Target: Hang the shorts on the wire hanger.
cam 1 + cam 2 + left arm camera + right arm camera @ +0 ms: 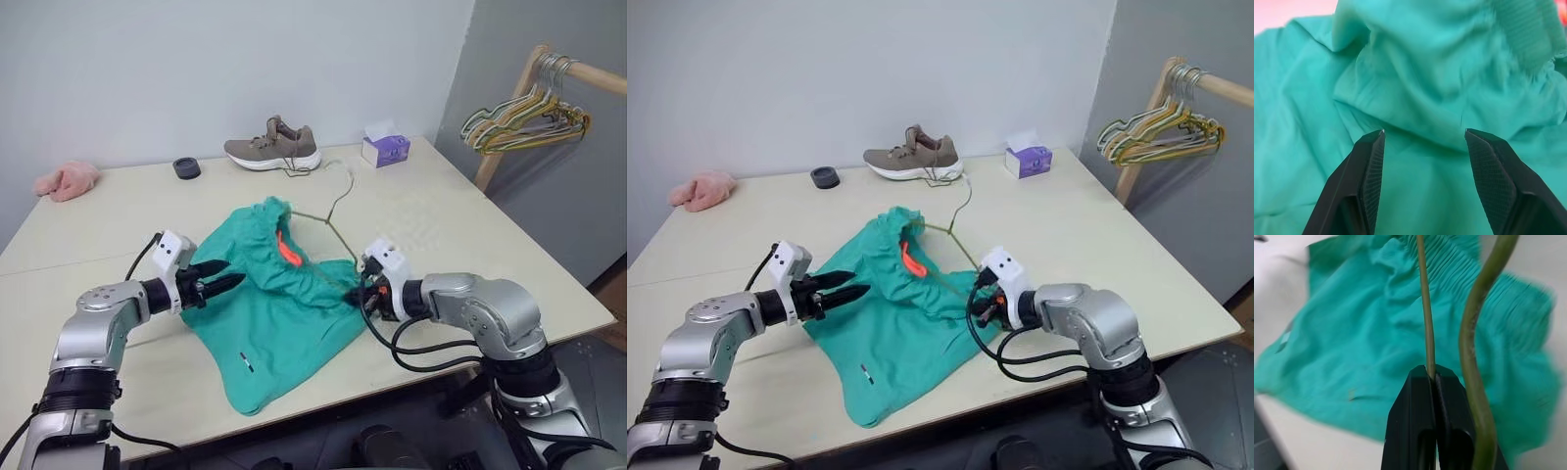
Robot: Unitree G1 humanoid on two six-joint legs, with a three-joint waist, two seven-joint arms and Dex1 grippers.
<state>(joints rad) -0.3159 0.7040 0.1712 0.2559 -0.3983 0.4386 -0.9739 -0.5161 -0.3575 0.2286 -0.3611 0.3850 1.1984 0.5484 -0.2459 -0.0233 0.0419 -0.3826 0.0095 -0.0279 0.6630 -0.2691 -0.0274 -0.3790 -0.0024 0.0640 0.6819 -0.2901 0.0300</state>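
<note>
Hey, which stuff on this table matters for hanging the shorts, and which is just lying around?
For the job: shorts, wire hanger, left gripper, right gripper.
Lying about: shoe, tissue box, pink cloth, black disc, hangers on the rack.

A pale table (460, 225) carries the teal shorts (279, 323), crumpled between the two sets of jaws, and the wire hanger (333, 220), partly on the fabric. Well beyond the jaws lie a pink cloth (67, 181), a dark puck (186, 167), a brown shoe (273, 147) and a purple tissue box (385, 148).

Head eyes overlook the table (470, 225) (wrist cameras close).
</note>
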